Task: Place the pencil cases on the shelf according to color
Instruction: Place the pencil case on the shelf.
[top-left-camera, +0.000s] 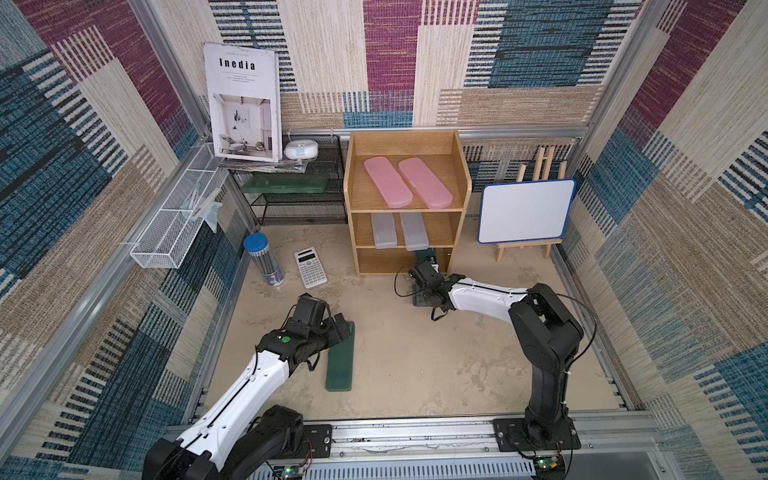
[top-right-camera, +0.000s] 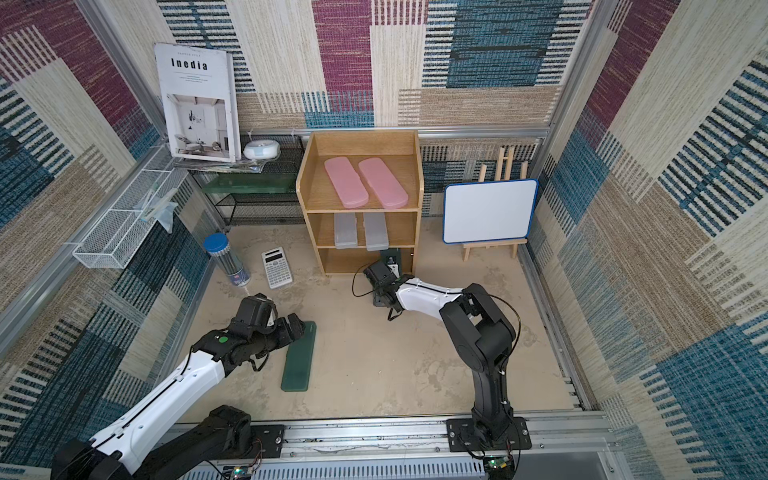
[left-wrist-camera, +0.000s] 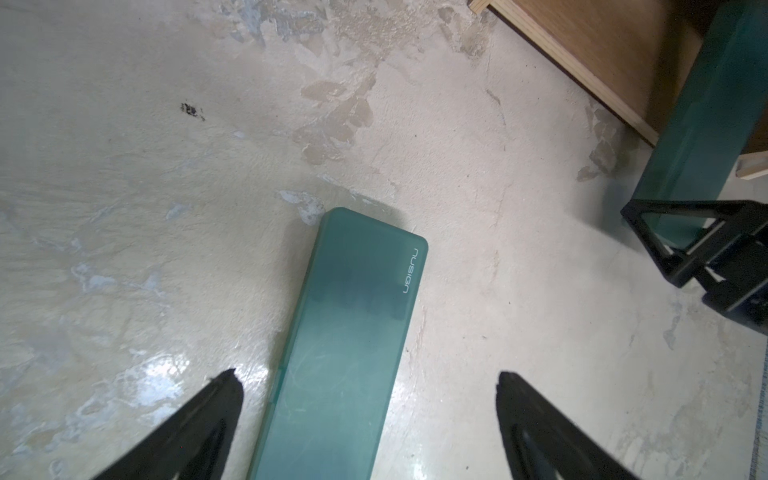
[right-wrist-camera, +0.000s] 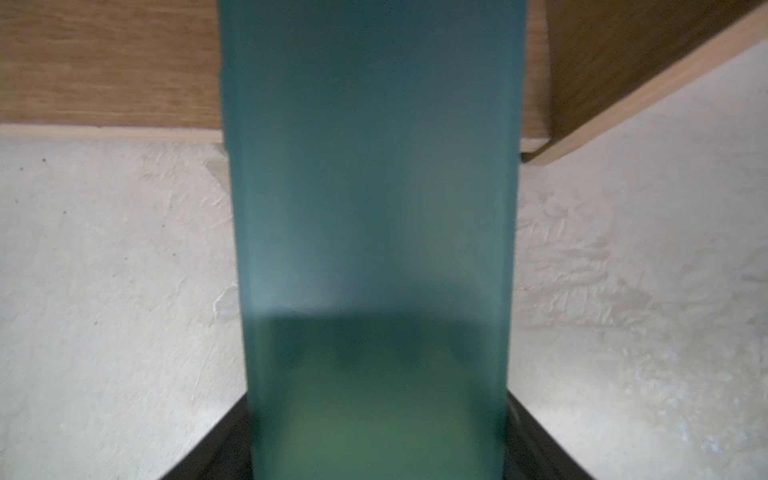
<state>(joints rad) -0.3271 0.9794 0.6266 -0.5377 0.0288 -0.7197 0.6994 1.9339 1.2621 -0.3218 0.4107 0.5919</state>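
We find the right gripper (right-wrist-camera: 376, 461) low at the mouth of the shelf (top-left-camera: 464, 195), its jaws set against the two long edges of a dark green pencil case (right-wrist-camera: 374, 208) whose far end already lies inside the bottom tier; whether they clamp it or have begun to let go, we cannot tell. We judge the step to be seating this case: keep it flat and square to the opening, push until it lies fully inside, clear of the side panel, and leave room beside it for its partner. The left gripper (left-wrist-camera: 370, 419) hovers over the second green case (top-left-camera: 340, 357) on the floor, jaws apart and astride it, not touching. Count: six cases; two pink cases (top-left-camera: 407, 182) on the top tier; two frosted grey cases (top-left-camera: 399, 230) on the middle tier; two green, neither fully shelved.
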